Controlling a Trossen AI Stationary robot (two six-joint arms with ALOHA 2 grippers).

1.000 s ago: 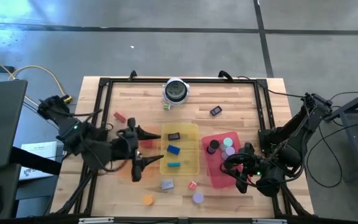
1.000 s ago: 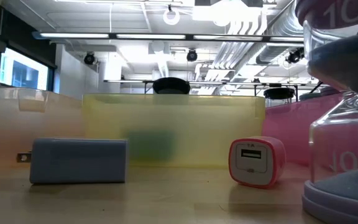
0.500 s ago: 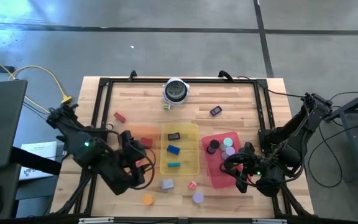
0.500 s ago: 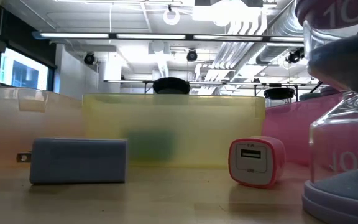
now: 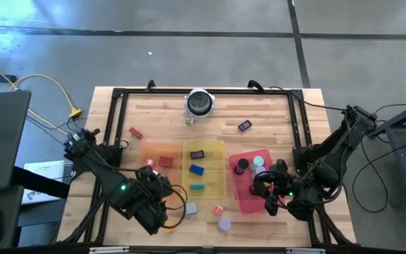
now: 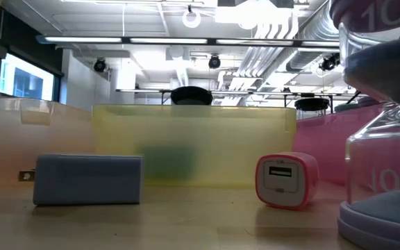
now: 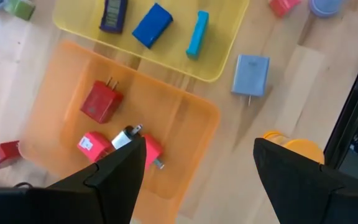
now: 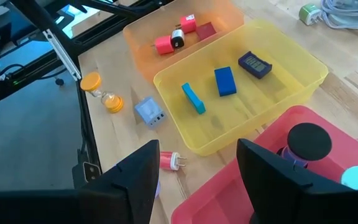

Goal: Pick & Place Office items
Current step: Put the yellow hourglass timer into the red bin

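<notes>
Left gripper [image 7: 194,171] hung jaws apart, empty, over the worktop's front-left, beside the orange tray [image 7: 185,118]; right gripper [image 8: 197,177] spread, apparently empty, above the red tray [image 5: 249,201]; blue blocks [image 5: 197,169] lay in the yellow tray [image 5: 217,189].

Only one legible marking — the number "10", pale and raised, on the purple sand timer [image 6: 384,132]: once near its top cap, once low on the glass bulb, the upper one partly cut off. Nothing else readable — print on the other pieces too small.
</notes>
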